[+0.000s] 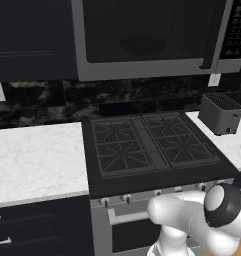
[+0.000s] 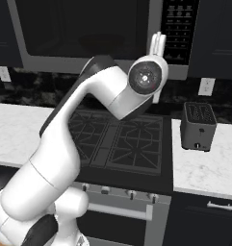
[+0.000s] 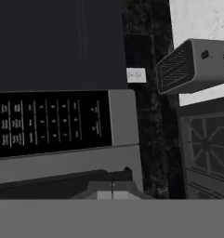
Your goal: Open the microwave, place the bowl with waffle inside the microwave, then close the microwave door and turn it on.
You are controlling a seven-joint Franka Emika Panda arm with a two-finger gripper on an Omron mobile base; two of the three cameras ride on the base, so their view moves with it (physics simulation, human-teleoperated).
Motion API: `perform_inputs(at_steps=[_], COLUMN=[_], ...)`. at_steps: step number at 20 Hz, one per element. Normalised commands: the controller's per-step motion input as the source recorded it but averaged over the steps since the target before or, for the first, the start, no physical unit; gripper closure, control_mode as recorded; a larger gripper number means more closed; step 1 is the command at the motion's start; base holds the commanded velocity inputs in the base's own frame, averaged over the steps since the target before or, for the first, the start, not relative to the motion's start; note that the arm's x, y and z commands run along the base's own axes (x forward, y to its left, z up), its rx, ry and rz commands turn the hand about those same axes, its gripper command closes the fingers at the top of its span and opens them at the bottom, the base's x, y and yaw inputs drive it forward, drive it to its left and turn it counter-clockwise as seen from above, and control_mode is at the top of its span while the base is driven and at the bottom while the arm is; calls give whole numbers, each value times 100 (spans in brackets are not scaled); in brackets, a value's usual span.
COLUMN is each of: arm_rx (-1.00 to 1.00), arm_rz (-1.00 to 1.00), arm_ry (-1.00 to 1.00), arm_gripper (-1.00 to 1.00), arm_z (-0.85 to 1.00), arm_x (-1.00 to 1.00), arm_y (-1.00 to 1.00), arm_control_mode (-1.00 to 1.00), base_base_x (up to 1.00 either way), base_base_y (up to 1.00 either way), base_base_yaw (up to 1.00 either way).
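Gripper [image 2: 158, 44] raised in front of the microwave [image 1: 152, 70], at the seam between the microwave door [image 1: 142, 35] and the dark button panel [image 2: 181, 26]. Fingers pressed together, nothing held between them. Door is shut; its dark vertical bar handle [image 1: 214, 35] sits just beside the gripper. Through the dark glass, behind and to the left of the gripper, a faint round shape of the bowl [image 1: 142, 46] on the cavity floor; waffle cannot be made out. In the hand view the button panel [image 3: 50, 123] lies directly ahead of the fingertips [image 3: 112, 189], rolled sideways. Below the gripper: black gas cooktop [image 1: 147, 142]. Toaster [image 2: 198, 126] stands on the white marble counter [image 2: 204, 168], below and to the right of the gripper
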Motion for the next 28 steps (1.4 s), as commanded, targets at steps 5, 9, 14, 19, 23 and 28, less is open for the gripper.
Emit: perform_inputs(at_steps=[5, 9, 14, 19, 23, 28], arm_rx=[11, 10, 9, 10, 9, 9], arm_rz=[3, 2, 0, 1, 2, 1], arm_ry=[0, 0, -2, -2, -1, 0], arm_gripper=[100, 100, 100, 100, 100, 100], arm_z=[0, 0, 0, 0, -3, 0], arm_x=[49, 44, 32, 43, 46, 33], arm_y=[-14, -21, -36, -12, -3, -23], arm_control_mode=[-100, -100, -100, -100, -100, -100], base_base_x=[0, 0, 0, 0, 0, 0], base_base_y=[0, 0, 0, 0, 0, 0], base_base_yaw=[0, 0, 0, 0, 0, 0])
